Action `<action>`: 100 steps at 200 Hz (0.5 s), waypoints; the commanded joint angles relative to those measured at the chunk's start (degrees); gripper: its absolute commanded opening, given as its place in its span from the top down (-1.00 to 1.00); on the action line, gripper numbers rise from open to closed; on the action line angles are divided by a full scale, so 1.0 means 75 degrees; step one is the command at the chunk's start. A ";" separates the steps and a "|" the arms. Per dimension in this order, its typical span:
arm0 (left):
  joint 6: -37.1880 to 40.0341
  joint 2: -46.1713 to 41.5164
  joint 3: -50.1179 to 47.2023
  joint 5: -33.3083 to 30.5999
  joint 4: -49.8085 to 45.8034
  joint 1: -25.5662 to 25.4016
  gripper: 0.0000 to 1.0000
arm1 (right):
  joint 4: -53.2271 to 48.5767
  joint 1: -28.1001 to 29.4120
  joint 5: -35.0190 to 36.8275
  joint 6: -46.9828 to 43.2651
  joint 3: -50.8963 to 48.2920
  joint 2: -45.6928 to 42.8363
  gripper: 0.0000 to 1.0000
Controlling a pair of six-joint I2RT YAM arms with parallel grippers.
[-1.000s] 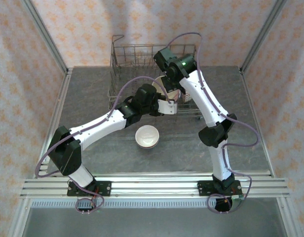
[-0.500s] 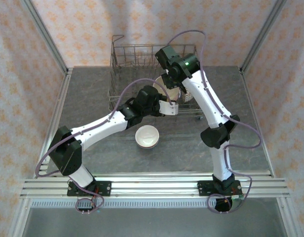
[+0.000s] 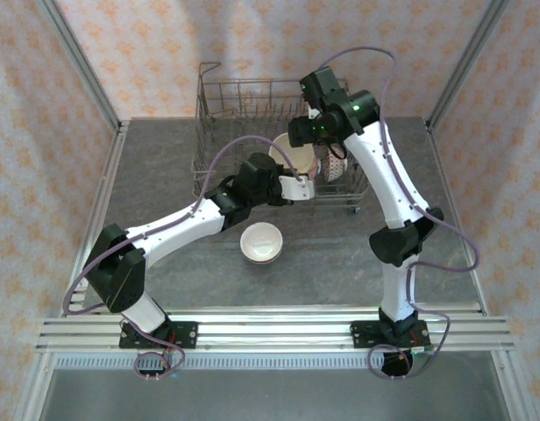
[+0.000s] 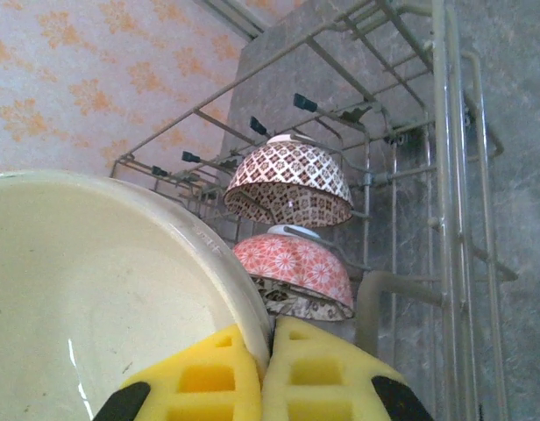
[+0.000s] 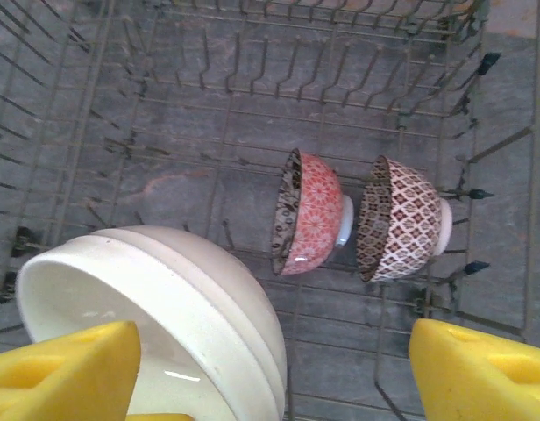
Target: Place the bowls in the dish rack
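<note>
Our left gripper (image 4: 268,373) pinched the rim of the round cream ceramic bowl (image 4: 95,298) above the grey wire dish rack (image 4: 441,132). Our right gripper (image 5: 270,373) gaped wide, empty.

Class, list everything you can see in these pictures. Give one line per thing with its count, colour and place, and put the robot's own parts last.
Dish rack: one, grey wire, at the back of the table.
Red patterned bowl: one, red and white, on edge between tines in the rack.
Brown patterned bowl: one, brown and white, on edge beside the red one.
Cream bowl: one, cream, held by its rim over the rack.
Pale bowl: one, whitish, upright on the table in front of the rack.
Table: one, grey.
Left arm: one, white and black, jaws shut on the cream bowl's rim.
Right arm: one, white and black, above the rack, jaws open.
</note>
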 commanded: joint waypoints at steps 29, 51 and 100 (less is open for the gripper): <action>-0.2050 -0.0342 -0.0221 0.1212 0.0967 0.0507 1.00 | 0.1232 -0.0667 -0.1817 0.0748 -0.0923 -0.0838 -0.69; -0.2865 -0.0397 -0.0254 0.1816 0.1232 0.0678 1.00 | 0.1761 -0.0917 -0.2579 0.1005 -0.1538 -0.1104 -0.71; -0.4167 -0.0411 -0.0403 0.2443 0.2174 0.0950 1.00 | 0.2422 -0.1068 -0.3082 0.1253 -0.2498 -0.1517 -0.76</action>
